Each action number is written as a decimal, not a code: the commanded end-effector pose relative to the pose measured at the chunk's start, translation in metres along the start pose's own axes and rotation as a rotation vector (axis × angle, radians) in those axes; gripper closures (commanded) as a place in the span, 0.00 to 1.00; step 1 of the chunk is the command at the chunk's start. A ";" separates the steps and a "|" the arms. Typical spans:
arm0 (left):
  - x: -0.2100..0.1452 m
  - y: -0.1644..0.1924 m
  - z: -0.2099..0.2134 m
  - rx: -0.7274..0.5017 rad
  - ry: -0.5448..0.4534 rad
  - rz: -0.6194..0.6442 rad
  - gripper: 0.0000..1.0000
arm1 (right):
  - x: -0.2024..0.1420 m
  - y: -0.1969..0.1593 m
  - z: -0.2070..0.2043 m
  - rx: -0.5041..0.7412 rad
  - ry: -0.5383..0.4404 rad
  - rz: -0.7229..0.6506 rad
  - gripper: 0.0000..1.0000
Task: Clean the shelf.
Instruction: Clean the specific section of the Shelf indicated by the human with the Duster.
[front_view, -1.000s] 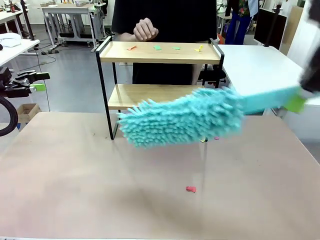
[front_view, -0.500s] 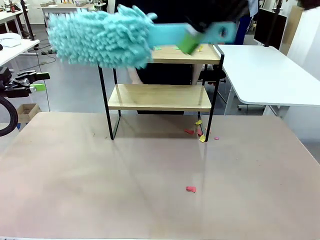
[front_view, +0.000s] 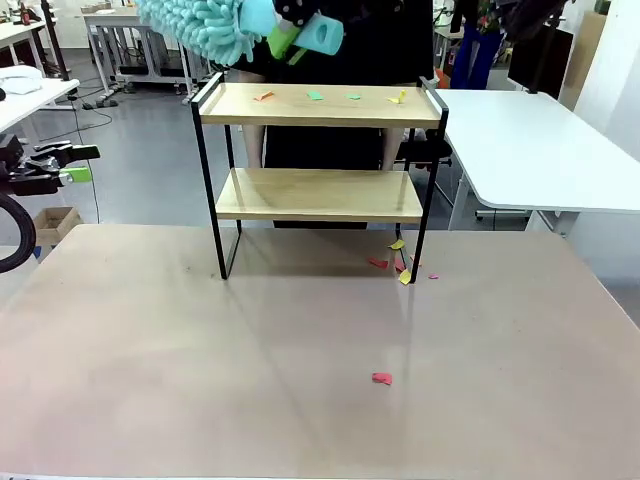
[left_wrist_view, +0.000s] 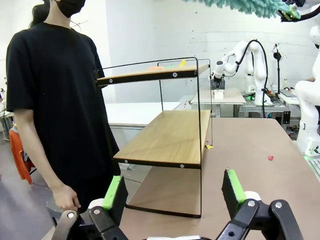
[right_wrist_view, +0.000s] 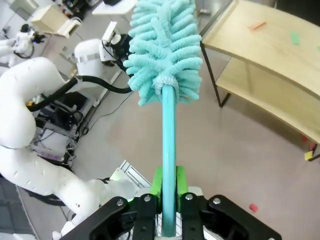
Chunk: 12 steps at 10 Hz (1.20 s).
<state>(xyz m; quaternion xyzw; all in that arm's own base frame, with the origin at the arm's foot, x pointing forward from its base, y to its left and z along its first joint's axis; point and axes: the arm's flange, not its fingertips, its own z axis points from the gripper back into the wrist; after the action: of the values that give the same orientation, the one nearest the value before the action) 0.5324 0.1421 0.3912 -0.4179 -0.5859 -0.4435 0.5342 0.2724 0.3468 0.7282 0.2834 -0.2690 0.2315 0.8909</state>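
Tightly on duster (right_wrist_view: 164, 55): right end effector (right_wrist_view: 168, 182)

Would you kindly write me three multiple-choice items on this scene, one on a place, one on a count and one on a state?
1. Where is the fluffy turquoise duster?
A) lying on the lower board
B) held higher than the top board of the two-tier wooden shelf with the black metal frame
C) under the shelf

2. How many coloured paper scraps lie on the top board?
A) one
B) four
C) nine

3. What state is the left tool in?
A) open and empty
B) shut on the duster
C) shut on a scrap

Key:
1 B: the right tool grips its handle up near the shelf's left end.
2 B: one orange, two green and one yellow.
3 A: its green pads stand apart with nothing between.
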 end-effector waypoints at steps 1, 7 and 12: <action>0.003 -0.001 0.000 -0.004 0.001 -0.013 0.00 | -0.005 0.003 0.013 0.029 0.016 0.039 0.87; 0.003 -0.001 0.000 -0.004 0.001 -0.013 0.00 | 0.021 0.035 -0.029 -0.065 -0.071 -0.046 0.87; 0.003 -0.001 0.000 -0.004 0.001 -0.013 0.00 | 0.049 0.070 -0.098 -0.313 -0.219 -0.302 0.87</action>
<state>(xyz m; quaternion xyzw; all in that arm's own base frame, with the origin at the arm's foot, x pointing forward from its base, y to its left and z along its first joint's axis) 0.5324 0.1420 0.3912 -0.4179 -0.5858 -0.4436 0.5342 0.2958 0.4383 0.7030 0.2289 -0.3451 0.0550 0.9086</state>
